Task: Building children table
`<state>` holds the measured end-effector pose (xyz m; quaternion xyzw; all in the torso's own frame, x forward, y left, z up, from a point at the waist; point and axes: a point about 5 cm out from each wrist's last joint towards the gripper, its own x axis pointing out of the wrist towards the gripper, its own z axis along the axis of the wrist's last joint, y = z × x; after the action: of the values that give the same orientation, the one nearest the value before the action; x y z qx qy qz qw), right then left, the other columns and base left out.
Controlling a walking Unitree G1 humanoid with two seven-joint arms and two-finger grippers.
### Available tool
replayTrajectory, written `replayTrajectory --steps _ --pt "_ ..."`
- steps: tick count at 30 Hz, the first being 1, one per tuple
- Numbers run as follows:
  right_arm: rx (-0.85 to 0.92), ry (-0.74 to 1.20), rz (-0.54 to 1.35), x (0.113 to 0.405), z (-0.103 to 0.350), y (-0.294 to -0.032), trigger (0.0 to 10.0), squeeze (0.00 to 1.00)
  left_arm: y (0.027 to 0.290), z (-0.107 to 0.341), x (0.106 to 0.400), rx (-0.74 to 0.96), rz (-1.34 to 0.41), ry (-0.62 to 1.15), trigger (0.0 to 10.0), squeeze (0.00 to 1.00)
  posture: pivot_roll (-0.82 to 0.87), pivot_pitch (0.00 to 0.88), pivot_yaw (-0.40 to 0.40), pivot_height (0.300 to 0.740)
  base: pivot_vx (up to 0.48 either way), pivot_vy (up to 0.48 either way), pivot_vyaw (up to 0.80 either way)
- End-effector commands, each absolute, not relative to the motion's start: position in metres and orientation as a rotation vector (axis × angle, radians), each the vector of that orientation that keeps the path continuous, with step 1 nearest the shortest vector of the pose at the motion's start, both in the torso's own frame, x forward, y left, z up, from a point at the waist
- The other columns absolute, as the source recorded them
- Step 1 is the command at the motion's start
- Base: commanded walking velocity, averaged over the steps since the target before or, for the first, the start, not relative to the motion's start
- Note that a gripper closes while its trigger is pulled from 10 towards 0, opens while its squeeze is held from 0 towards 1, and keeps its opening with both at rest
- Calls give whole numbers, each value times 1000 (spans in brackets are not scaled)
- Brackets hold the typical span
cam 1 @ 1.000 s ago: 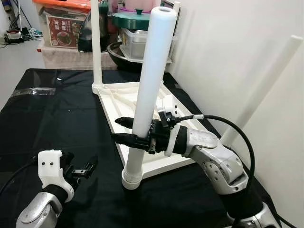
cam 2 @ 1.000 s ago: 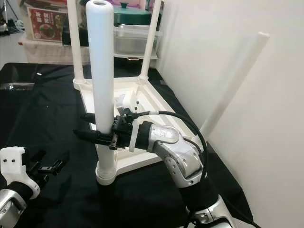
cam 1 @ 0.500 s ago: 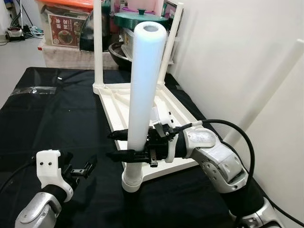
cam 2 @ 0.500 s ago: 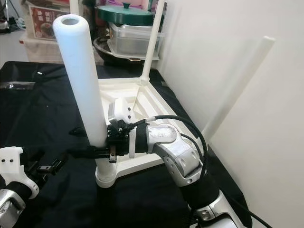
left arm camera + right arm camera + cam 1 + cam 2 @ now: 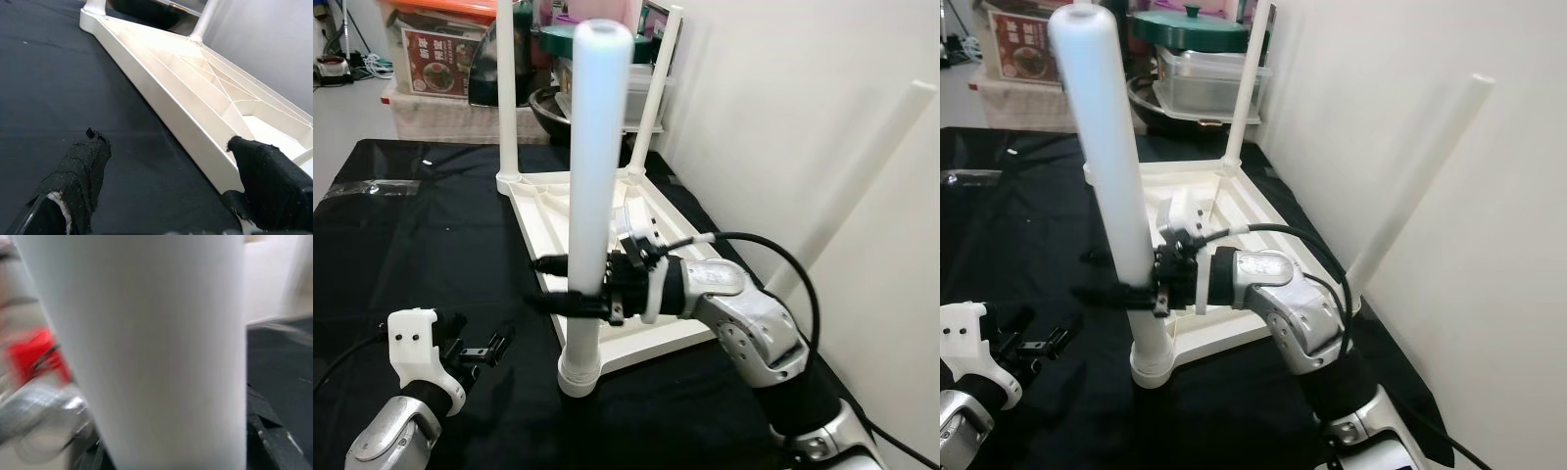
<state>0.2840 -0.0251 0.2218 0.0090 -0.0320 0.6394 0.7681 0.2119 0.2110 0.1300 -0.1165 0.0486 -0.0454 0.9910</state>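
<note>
The white tabletop (image 5: 651,211) lies upside down on the black cloth (image 5: 411,235). Two white legs (image 5: 507,88) (image 5: 651,98) stand in its far corners. A thick white leg (image 5: 592,147) stands almost upright in the near left corner socket (image 5: 578,377). My right gripper (image 5: 550,284) is shut on this leg about a third of the way up, one black finger on each side. The same leg (image 5: 146,347) is very close and blurred in the right wrist view. My left gripper (image 5: 487,349) hovers low over the cloth to the left of the socket, open and empty, with its fingertips (image 5: 85,156) apart.
Another white leg (image 5: 862,176) stands in the tabletop's near right corner, beside the white wall. Behind the table stand storage boxes (image 5: 435,49), a steel container and a pot with a green lid (image 5: 1197,24). The table's front edge is close to me.
The held leg's top has swung left from a rightward tilt, and the leg now stands nearly upright in its socket. The left arm has stayed put. The camera has shifted slightly.
</note>
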Motion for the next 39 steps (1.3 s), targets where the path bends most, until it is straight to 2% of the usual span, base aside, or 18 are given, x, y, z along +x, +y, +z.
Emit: replayTrajectory --steps 1,2,3,4,5,6,7,9,10,11,12,19,25,26,31,36,37,39 --pt "96 242 1012 306 162 -35 10000 0 206 131 210 -252 -100 94 10000 0 147 0 -166 740 0 0 0" --pt "96 242 1012 306 162 -35 10000 0 206 131 210 -252 -100 94 10000 0 147 0 -166 740 0 0 0" --pt "121 255 865 311 155 -42 10000 0 206 131 209 -254 -98 92 10000 0 149 0 -159 740 0 0 0" --pt "121 255 865 311 155 -42 10000 0 206 131 209 -254 -98 92 10000 0 149 0 -159 740 0 0 0" --pt "132 264 727 313 145 -53 10000 0 207 131 209 -255 -96 91 10000 0 145 0 -154 740 0 0 0" --pt "132 264 727 313 145 -53 10000 0 207 131 209 -255 -96 91 10000 0 145 0 -154 740 0 0 0" --pt "126 256 569 314 136 -66 10000 0 207 132 208 -255 -96 93 10000 0 146 0 -148 740 0 0 0" --pt "126 256 569 314 136 -66 10000 0 207 132 208 -255 -96 93 10000 0 146 0 -148 740 0 0 0" --pt "119 222 398 314 133 -83 10000 0 208 131 206 -254 -95 96 10000 0 148 0 -138 740 0 0 0" --pt "119 222 398 314 133 -83 10000 0 208 131 206 -254 -95 96 10000 0 148 0 -138 740 0 0 0" --pt "109 183 268 310 132 -97 10000 0 210 131 204 -253 -94 99 10000 0 135 0 -115 740 0 0 0" --pt "44 228 164 301 127 -107 10000 0 211 131 205 -249 -108 116 10000 0 121 0 -106 740 0 0 0" --pt "79 245 136 307 130 -102 10000 0 211 130 205 -242 -101 123 10000 0 135 0 -120 740 0 0 0" --pt "101 226 156 308 135 -98 10000 1000 212 130 205 -241 -97 123 10000 0 136 0 -121 740 0 0 0" --pt "183 113 289 316 174 -84 10000 1000 214 132 204 -239 -96 121 10000 0 123 0 -112 740 0 0 0" --pt "201 13 352 323 203 -90 10000 1000 212 131 206 -241 -103 124 10000 0 109 0 -105 740 0 0 0" --pt "192 -34 389 330 218 -98 10000 804 210 130 207 -241 -110 126 10000 0 107 0 -105 740 0 0 0" --pt "187 -47 407 332 223 -101 10000 804 210 130 208 -242 -111 127 10000 0 107 0 -105 740 0 0 0"
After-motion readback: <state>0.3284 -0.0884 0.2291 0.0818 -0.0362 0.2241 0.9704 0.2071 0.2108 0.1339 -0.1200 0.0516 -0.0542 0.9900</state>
